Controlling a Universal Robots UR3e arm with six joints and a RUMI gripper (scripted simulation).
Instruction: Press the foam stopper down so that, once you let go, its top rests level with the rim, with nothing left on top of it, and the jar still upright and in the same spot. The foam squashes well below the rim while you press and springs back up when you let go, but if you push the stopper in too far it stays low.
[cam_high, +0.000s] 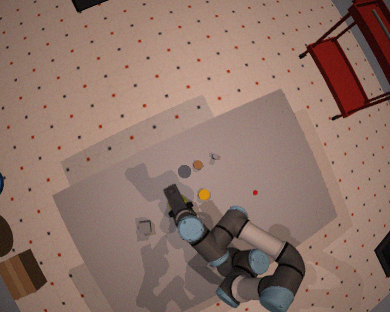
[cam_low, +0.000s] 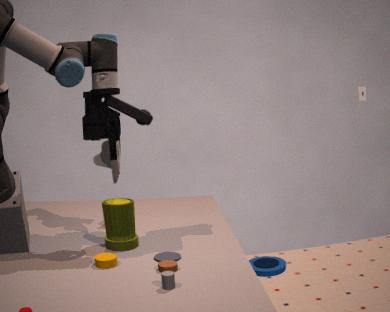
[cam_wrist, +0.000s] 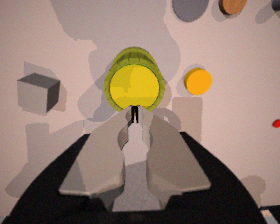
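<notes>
An olive-green jar (cam_low: 120, 224) stands upright on the table, with a yellow foam stopper (cam_low: 118, 202) at its mouth. In the wrist view the stopper (cam_wrist: 134, 89) fills the opening inside the green rim. In the side view its top sits about level with the rim. My gripper (cam_low: 115, 172) is shut and empty. It hangs clear above the jar, with a gap between fingertips and stopper. In the wrist view the fingertips point at the near edge of the jar. In the overhead view the gripper (cam_high: 175, 196) hides the jar.
A yellow disc (cam_low: 105, 260), a grey disc (cam_low: 167, 256), a brown disc (cam_low: 168, 265) and a small grey cylinder (cam_low: 168, 280) lie in front of the jar. A grey cube (cam_wrist: 38, 92) sits left of it. A small red dot (cam_high: 255, 192) lies to the right.
</notes>
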